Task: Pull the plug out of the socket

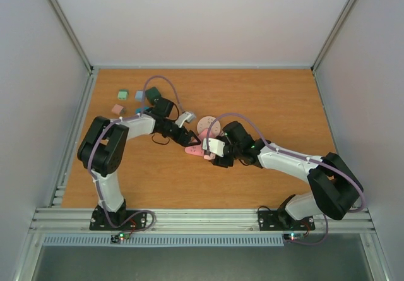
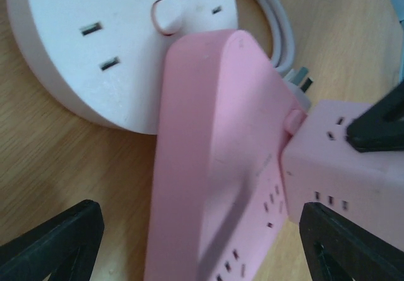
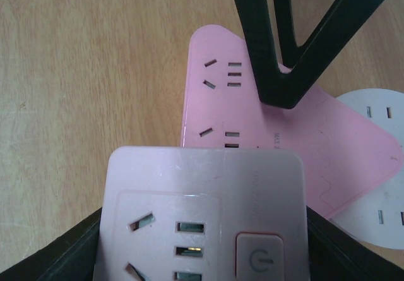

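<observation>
At the back left of the wooden table [image 1: 271, 98] we see small coloured blocks [image 1: 122, 94]. Toward the middle, the left gripper [image 2: 202, 215] straddles the pink power strip [image 2: 214, 142] with its jaws wide apart (the strip overlaps a white round socket hub [image 2: 95, 41]). Just right, the pink cube adapter [image 3: 202, 192] sits against the strip, clamped by the right gripper [image 3: 205, 221]; we cannot tell whether its pins are seated.

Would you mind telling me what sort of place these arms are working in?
Most likely a lab test cell rather than a home or workshop: plain white panels wall in a wooden tabletop, and the robot arms are bolted to an aluminium rail at its near edge.
</observation>
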